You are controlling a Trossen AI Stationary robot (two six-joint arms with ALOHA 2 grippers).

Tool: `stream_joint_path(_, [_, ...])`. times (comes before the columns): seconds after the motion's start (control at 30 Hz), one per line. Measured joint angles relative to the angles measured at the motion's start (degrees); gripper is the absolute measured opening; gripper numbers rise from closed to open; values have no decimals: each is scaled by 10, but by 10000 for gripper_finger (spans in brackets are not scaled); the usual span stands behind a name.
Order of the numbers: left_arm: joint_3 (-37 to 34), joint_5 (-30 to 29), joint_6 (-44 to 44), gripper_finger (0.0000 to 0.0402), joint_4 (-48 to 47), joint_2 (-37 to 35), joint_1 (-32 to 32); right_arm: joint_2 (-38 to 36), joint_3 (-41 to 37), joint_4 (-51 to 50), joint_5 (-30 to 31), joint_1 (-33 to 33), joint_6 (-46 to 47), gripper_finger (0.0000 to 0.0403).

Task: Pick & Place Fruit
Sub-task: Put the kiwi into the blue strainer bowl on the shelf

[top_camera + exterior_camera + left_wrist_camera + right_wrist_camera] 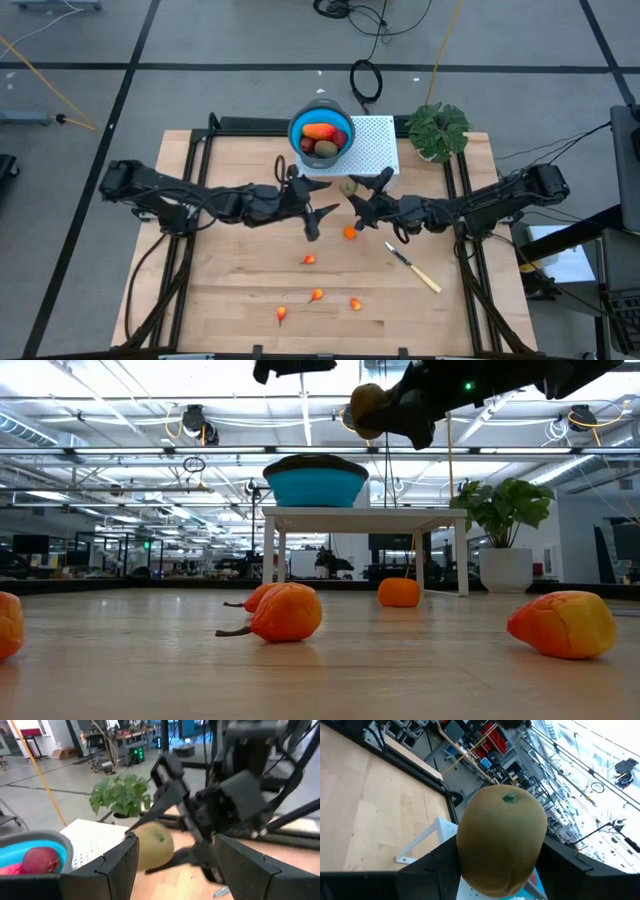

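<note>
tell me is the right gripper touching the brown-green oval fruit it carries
Touching. The right wrist view shows the brown-green oval fruit wedged between the right gripper fingers, both dark fingers pressed against its sides, held above the table.

Brown-green oval fruit [501,839] held aloft, just right of the bowl's pieces: red-yellow one [319,131], brown-green oval [326,148], dark red ball [339,139]. Tiny orange-red bits [316,294] scattered nearer, apart.

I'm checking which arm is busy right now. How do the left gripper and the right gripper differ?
The right gripper is shut on a brown-green oval fruit; the left gripper is open and holds nothing. The right gripper is near the white perforated stand that carries the blue bowl; the left gripper sits farther from it, over bare table. Both are dark two-finger grippers meeting near the table's middle.
</note>
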Motion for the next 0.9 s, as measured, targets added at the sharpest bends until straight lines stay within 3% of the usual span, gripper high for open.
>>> stream_joint_path(0.67, [7,11,32,260,10,32,51,6,0,39,0,-14,-34,208])
stream_joint_path(0.9, [44,19,42,260,-1,61,54,6,0,37,-2,-15,-35,208])
